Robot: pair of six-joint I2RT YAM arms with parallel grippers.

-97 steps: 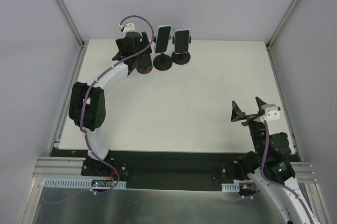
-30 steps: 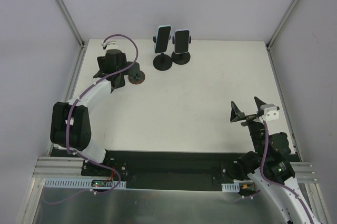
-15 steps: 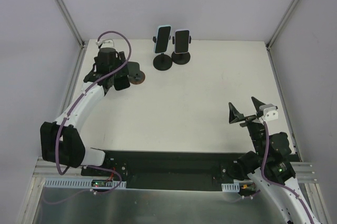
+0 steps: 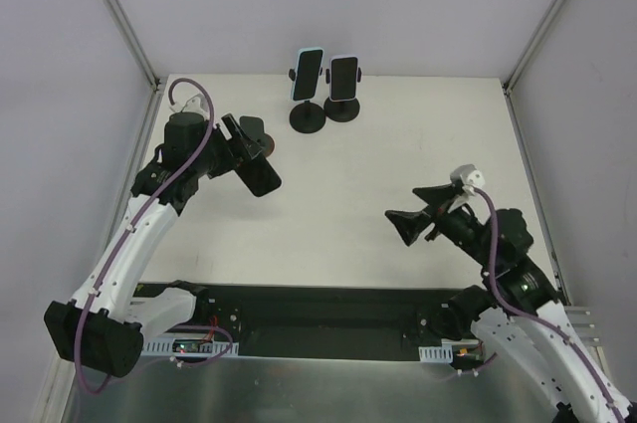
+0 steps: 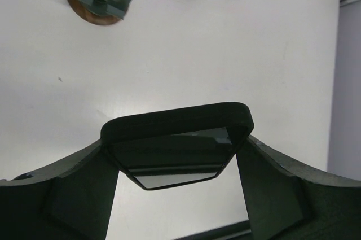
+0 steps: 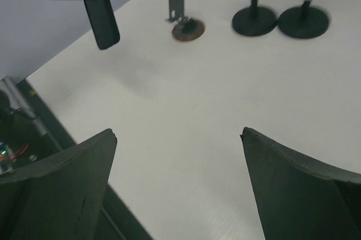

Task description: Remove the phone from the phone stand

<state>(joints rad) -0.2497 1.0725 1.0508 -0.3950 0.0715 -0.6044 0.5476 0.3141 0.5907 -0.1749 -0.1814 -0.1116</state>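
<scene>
My left gripper [image 4: 247, 159] is shut on a black phone [image 4: 259, 172] and holds it in the air over the table's left side. The phone fills the space between the fingers in the left wrist view [image 5: 176, 147] and also shows in the right wrist view [image 6: 102, 22]. The small stand with a round brown base [image 4: 258, 145] sits empty just behind it; it also shows in the left wrist view [image 5: 101, 0] and the right wrist view [image 6: 185, 25]. My right gripper [image 4: 406, 225] is open and empty, hovering over the right part of the table, pointing left.
Two more phones [image 4: 310, 74] [image 4: 344, 75] stand upright on black round-based stands [image 4: 307, 118] [image 4: 342, 109] at the back middle. The table's front edge and black rail [image 4: 318, 304] lie below. White walls enclose left, back and right.
My left arm has pulled back toward the near side, carrying the phone away from the brown-based stand and lifting it. My right arm has swung left and forward, its gripper still open.
</scene>
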